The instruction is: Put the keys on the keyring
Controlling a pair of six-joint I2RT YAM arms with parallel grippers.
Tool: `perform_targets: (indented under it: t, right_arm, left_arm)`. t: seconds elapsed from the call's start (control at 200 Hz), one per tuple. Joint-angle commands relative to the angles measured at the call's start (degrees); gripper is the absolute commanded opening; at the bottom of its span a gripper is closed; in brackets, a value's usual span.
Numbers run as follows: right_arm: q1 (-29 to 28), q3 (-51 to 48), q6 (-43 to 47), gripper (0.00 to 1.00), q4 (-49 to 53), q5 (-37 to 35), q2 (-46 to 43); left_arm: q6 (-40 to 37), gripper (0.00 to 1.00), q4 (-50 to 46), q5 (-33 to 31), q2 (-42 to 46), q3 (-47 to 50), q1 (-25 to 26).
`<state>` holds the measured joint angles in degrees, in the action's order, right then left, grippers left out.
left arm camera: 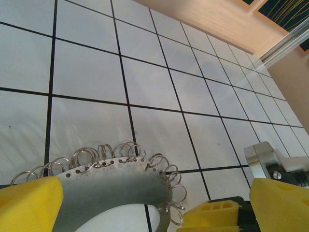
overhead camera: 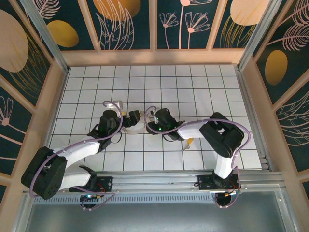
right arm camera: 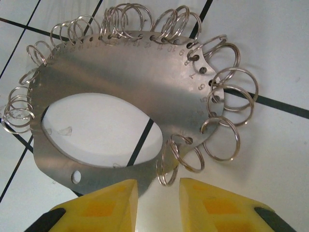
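a: where's the keyring?

b: the keyring [right arm camera: 120,72] is on the white tiled table [overhead camera: 145,77], just left of centre in the top view, between the two grippers. it's a silvery oval plate with an oval cut-out, and small split rings [right arm camera: 231,92] are threaded through holes along its rim.

a: how's the left gripper?

b: the left gripper [left arm camera: 154,210] is spread wide. its yellow fingertips [left arm camera: 29,205] sit in the lower corners of its wrist view. the plate's ringed rim lies between them at the bottom edge.

a: and the right one?

b: the right gripper [right arm camera: 158,203] is narrow, with a slim gap between its yellow pads [right arm camera: 217,205] at the bottom of its wrist view. the tips are right at the plate's lower rim, and one split ring hangs at the mouth of the gap. nothing looks pinched.

a: and the key?

b: the key [overhead camera: 188,143] has an orange head and a silver blade. it lies on the tiles lower right of centre in the top view, just beside the right arm [overhead camera: 193,128] and well apart from the keyring.
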<state>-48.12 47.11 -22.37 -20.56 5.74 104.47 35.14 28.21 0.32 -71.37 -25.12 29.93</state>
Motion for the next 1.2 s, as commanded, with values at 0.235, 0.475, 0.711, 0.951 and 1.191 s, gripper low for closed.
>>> perform_targets:
  t: [0.235,0.475,0.711,0.951,1.191]
  right_arm:
    - [0.22,3.07,0.84,0.25,-0.53,-1.25,2.96]
    - [1.23,3.16,0.27,0.19,-1.58,-1.07,3.51]
    - [2.2,3.68,-0.22,0.19,-2.76,-0.38,4.12]
    - [2.24,4.28,0.15,0.14,-2.65,0.48,4.82]
    - [2.2,3.31,-0.13,0.08,-2.65,1.51,3.88]
  left_arm:
    - [-1.12,0.99,0.49,-0.25,-0.78,0.16,-0.31]
    - [-1.19,0.99,1.23,0.17,-1.36,0.11,-0.31]
    - [-1.03,0.99,2.12,0.72,-2.47,0.14,-0.32]
    - [-1.21,0.99,2.78,0.92,-2.87,0.25,-0.34]
    - [-1.15,0.99,3.01,1.27,-2.89,0.32,-0.31]
